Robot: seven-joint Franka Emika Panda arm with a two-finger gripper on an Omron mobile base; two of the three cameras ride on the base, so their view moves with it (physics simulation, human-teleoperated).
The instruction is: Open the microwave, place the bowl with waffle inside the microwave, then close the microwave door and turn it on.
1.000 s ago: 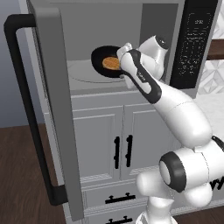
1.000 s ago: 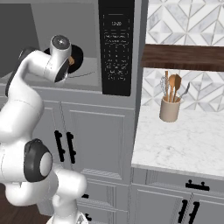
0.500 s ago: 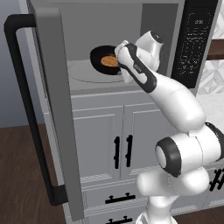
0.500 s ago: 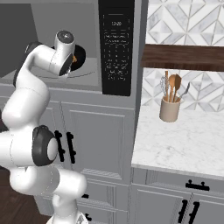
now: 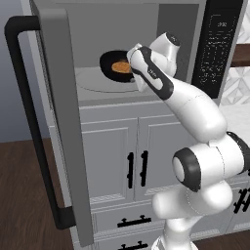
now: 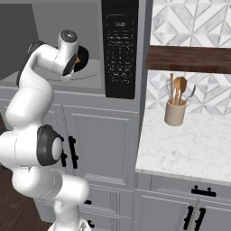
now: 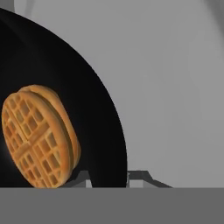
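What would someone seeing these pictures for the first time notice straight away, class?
The white arm reaches into the open microwave, its gripper shut on the rim of the black bowl with waffle, over the round turntable. At the left, the microwave door stands swung wide, its long black handle outward. On the marble counter to the right stands a utensil holder.

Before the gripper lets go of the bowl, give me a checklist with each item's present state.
1. Microwave door swung fully open, clear of the arm: ok.
2. Bowl with waffle inside the microwave cavity, over the turntable plate: ok.
3. Gripper shut on the bowl's rim: ok, fingertips sit either side of the black edge in the hand view.
4. Bowl resting flat on the plate: cannot tell, it looks slightly lifted and tilted in the left base view.
5. Waffle seated in the bowl: ok.
6. Button panel unobstructed for later: ok.
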